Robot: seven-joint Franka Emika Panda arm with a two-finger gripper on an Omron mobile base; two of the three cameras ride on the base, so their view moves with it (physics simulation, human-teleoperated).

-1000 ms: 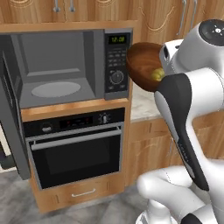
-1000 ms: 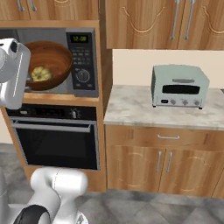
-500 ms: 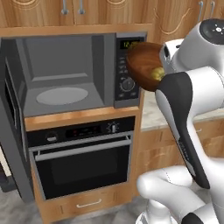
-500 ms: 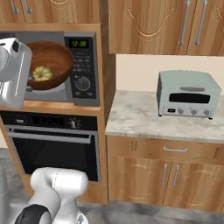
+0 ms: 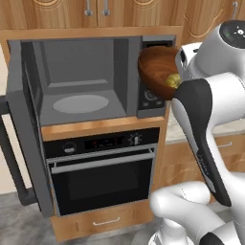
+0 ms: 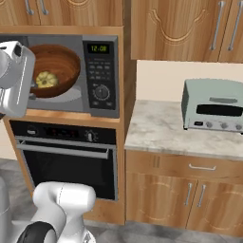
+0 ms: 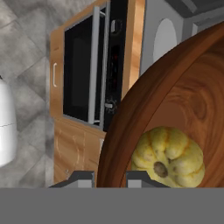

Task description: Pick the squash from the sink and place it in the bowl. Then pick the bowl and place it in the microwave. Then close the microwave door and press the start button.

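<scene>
Right now your claw is pinched on the rim of the bowl, one finger on each side of the wall, and carries it at the upper right of the left base view, just in front of the microwave button panel. You hold it tipped, yet the squash sits inside. With the microwave door swung wide, the turntable is free to receive it.

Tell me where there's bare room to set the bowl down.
Bare: the microwave floor around its round plate, door swung open left; also the counter between the microwave and the toaster oven. Crowded: the bowl hangs before the button panel.
</scene>
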